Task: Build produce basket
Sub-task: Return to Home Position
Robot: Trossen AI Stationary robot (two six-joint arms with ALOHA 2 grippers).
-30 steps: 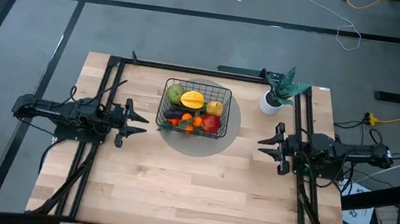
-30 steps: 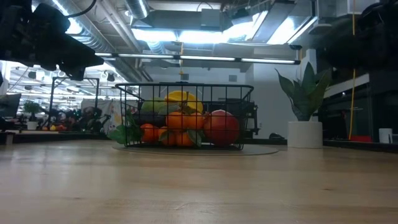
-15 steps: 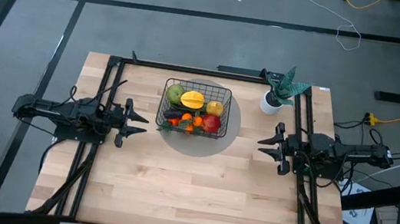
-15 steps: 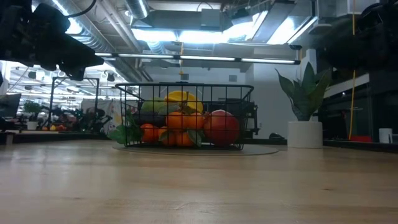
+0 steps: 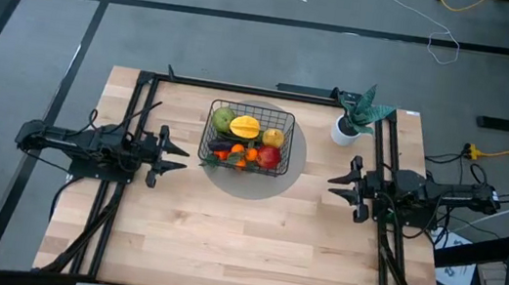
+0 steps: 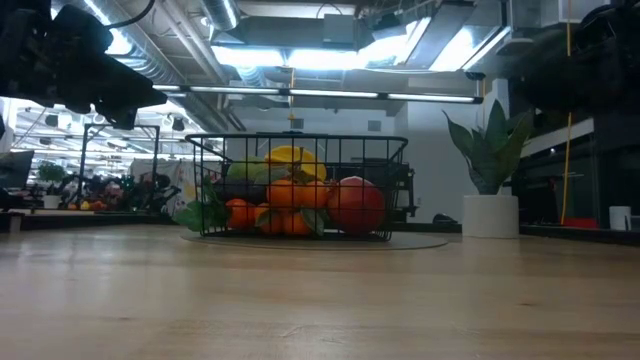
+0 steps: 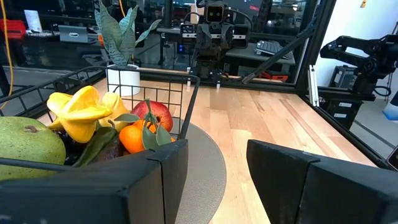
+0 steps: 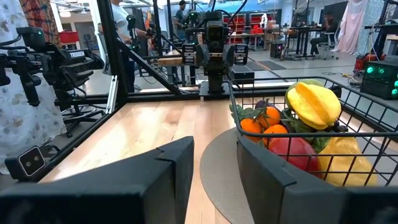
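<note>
The job looks all but finished: the basket sits on a round grey mat at the far middle of the table, and the produce fills it, with a yellow starfruit on top beside a green pear, a red fruit and tangerines. No loose fruit shows on the pale wooden boards. The left gripper and right gripper rest at opposite sides, fingers parted and empty, pointing at the basket. A white-potted plant stands far right. Beyond lie grey floor, cables and a lit workshop.
</note>
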